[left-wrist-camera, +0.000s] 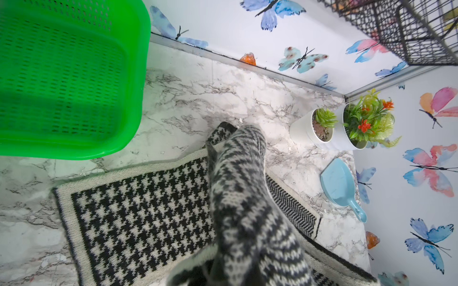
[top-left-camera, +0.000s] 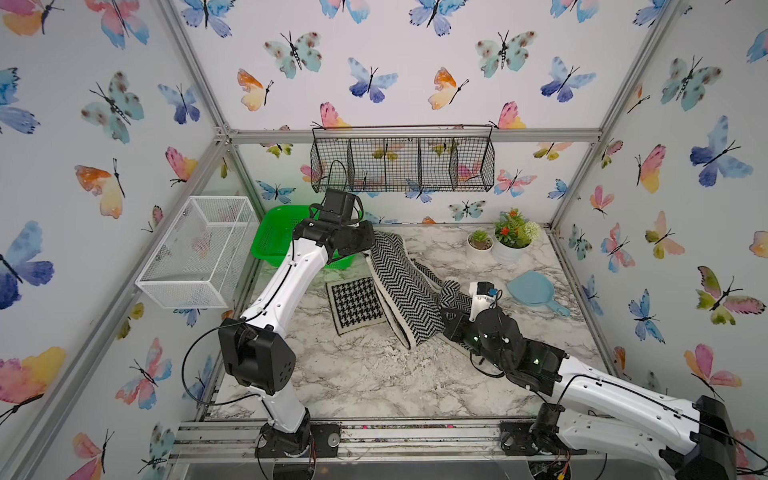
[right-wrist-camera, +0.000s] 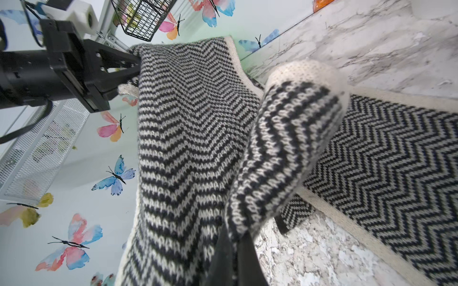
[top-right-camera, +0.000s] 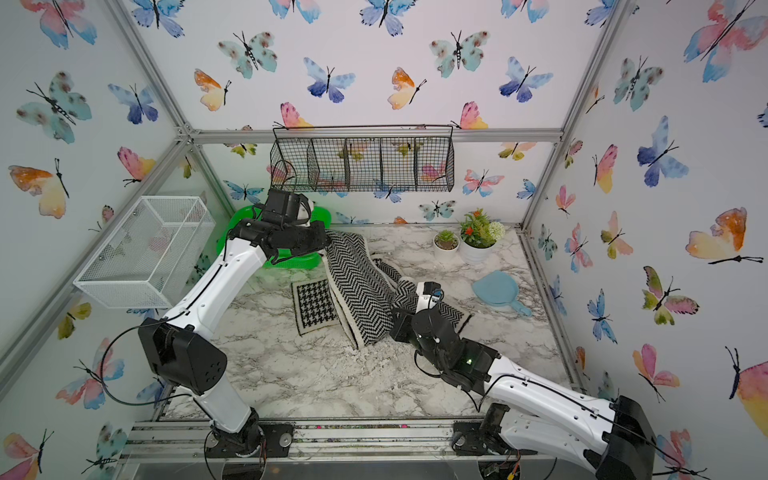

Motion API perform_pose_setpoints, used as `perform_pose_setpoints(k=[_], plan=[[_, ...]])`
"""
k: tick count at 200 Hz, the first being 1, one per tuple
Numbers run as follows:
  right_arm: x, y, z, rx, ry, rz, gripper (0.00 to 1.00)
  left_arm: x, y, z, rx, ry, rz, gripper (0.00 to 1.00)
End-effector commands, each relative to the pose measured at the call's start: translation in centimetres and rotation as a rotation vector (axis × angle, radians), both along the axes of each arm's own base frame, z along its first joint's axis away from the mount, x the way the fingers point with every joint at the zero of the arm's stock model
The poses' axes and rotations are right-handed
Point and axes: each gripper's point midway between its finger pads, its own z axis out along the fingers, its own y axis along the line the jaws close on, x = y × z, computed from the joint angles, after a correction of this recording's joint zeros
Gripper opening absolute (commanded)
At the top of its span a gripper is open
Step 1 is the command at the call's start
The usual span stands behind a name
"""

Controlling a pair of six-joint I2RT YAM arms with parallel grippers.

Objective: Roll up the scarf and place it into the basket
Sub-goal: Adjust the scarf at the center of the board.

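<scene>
Scarf (top-left-camera: 399, 286) unrolled and spanning both arms. The left pincer (right-wrist-camera: 138, 65) is clamped on one edge of the knit, holding it aloft just beside the basket (top-left-camera: 272, 237). The right pincer (right-wrist-camera: 235, 242) is closed on a bunched fold well above the table (top-left-camera: 374, 374), nearer the front. Between them the herringbone band sags, and a houndstooth-faced end lies flat on the marble. The basket, at the back-left corner, is empty. No roll has formed, so the task appears near its start: rolling, carrying and placing all remain.
</scene>
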Motion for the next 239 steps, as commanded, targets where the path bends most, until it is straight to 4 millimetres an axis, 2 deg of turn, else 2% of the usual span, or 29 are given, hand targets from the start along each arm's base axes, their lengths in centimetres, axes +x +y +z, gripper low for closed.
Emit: perform_pose_setpoints(k=[1,21,24,39,56,91,130,142,159,166,172,182,187,190,193,199,202,204,208,214,216,222,224,227,239], plan=[[-0.7,1.4,-2.6,-0.019,0.033,-0.020,0.01,1.1,1.2,-5.2,0.059,0.061,-0.038,0.00],[-1.5,2.8,-5.2,-0.040,0.070,-0.021,0.01,1.0,3.2,-9.9,0.086,0.158,-0.039,0.00],[-2.1,3.4,-5.5,-0.038,0.075,-0.004,0.01,0.9,3.7,-10.6,0.094,0.175,-0.033,0.00],[-3.3,4.7,-7.2,-0.039,0.092,0.019,0.01,0.4,6.0,-12.9,0.123,0.238,0.020,0.00],[-4.4,6.4,-9.0,-0.059,0.115,0.040,0.01,-0.3,7.4,-13.6,0.118,0.273,0.057,0.00],[-6.2,10.3,-11.9,-0.093,0.159,0.103,0.01,-1.5,8.7,-14.3,0.132,0.313,0.083,0.00],[-7.2,12.1,-13.5,-0.098,0.168,0.117,0.02,-2.2,10.3,-16.2,0.117,0.390,0.102,0.00],[-7.2,12.0,-13.6,-0.097,0.166,0.113,0.09,-2.4,10.8,-16.6,0.130,0.408,0.109,0.04],[-6.9,11.5,-13.1,-0.115,0.140,0.101,0.21,-2.3,10.9,-16.3,0.134,0.397,0.109,0.16],[-6.7,11.1,-12.7,-0.132,0.119,0.091,0.32,-2.3,10.8,-16.1,0.133,0.393,0.105,0.41],[-6.5,10.6,-12.3,-0.142,0.106,0.082,0.43,-2.2,10.9,-15.9,0.137,0.386,0.104,0.55],[-6.3,10.0,-11.5,-0.156,0.078,0.070,0.57,-2.2,11.4,-15.4,0.160,0.385,0.119,0.63],[-6.2,9.7,-11.1,-0.165,0.064,0.069,0.60,-2.1,11.7,-15.1,0.177,0.384,0.134,0.70],[-6.2,9.6,-11.0,-0.169,0.059,0.070,0.62,-2.1,11.8,-14.9,0.184,0.381,0.138,0.71],[-6.1,9.5,-10.7,-0.176,0.050,0.069,0.68,-2.1,12.0,-14.7,0.189,0.378,0.141,0.71],[-5.9,9.2,-10.2,-0.197,0.030,0.064,0.71,-2.1,12.1,-14.4,0.197,0.373,0.147,0.72],[-5.8,9.1,-10.0,-0.211,0.021,0.063,0.71,-2.1,12.2,-14.2,0.200,0.369,0.151,0.85],[-5.8,9.0,-9.8,-0.219,0.014,0.061,0.72,-2.2,12.3,-14.0,0.202,0.367,0.152,0.89],[-5.4,8.6,-9.3,-0.240,-0.008,0.043,0.78,-2.2,12.3,-13.7,0.201,0.359,0.151,0.90],[-5.1,8.2,-8.6,-0.268,-0.031,0.029,0.80,-2.3,12.2,-13.4,0.199,0.355,0.151,0.90],[-4.9,7.9,-8.1,-0.282,-0.046,0.021,0.85,-2.3,12.3,-13.2,0.199,0.354,0.152,0.90],[-4.7,7.6,-7.5,-0.302,-0.068,0.012,0.87,-2.5,12.3,-12.9,0.202,0.349,0.151,0.90],[-4.5,7.5,-7.0,-0.312,-0.083,0.007,0.94,-2.6,12.3,-12.8,0.203,0.347,0.154,0.90],[-4.3,7.3,-6.6,-0.320,-0.097,-0.001,0.97,-2.7,12.2,-12.5,0.204,0.339,0.153,0.90],[-3.5,7.1,-5.6,-0.360,-0.134,0.008,0.98,-3.0,11.9,-11.7,0.208,0.313,0.151,0.91]])
